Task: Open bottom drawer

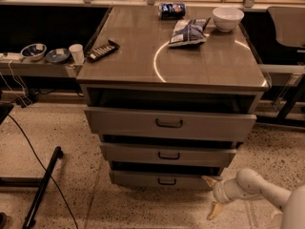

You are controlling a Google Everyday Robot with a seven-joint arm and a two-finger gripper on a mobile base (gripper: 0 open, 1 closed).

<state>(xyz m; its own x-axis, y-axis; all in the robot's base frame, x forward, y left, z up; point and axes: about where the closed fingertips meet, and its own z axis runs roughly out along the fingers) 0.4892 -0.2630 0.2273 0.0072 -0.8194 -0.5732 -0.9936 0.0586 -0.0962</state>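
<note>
I am holding my fingers (214, 211) apart below the table's (214, 61) front-right corner, just beside the bottom drawer (138, 178), readying to hook its handle (167, 181).

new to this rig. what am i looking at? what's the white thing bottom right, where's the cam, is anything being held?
There is one camera, looking down at a grey three-drawer cabinet from its front; its mount doesn't show. The white tube at bottom right is the robot's arm. Its two-finger gripper is spread open and holds nothing. It sits low by the right end of the bottom drawer, away from the handle. On the cabinet top lie a white bowl, a snack bag, a can on its side and what looks like a remote.
</note>
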